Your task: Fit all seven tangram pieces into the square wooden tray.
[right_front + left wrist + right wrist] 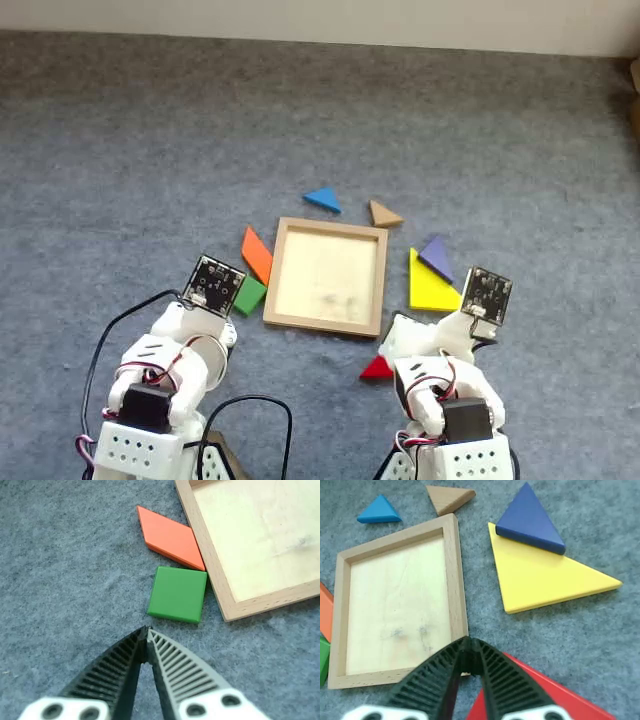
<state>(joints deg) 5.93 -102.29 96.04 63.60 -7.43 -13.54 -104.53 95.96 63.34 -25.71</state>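
Observation:
The square wooden tray lies empty mid-table. Left of it are an orange parallelogram and a green square. Beyond it sit a small blue triangle and a brown triangle. To its right a dark blue triangle overlaps a big yellow triangle. A red triangle lies near the tray's front right corner. My left gripper is shut and holds nothing, just short of the green square. My right gripper is shut, holds nothing, and hangs over the red triangle by the tray rim.
Grey carpet covers the table. Both arm bases stand at the front edge, with black cables looping beside the left one. Open carpet stretches behind and to both sides of the pieces.

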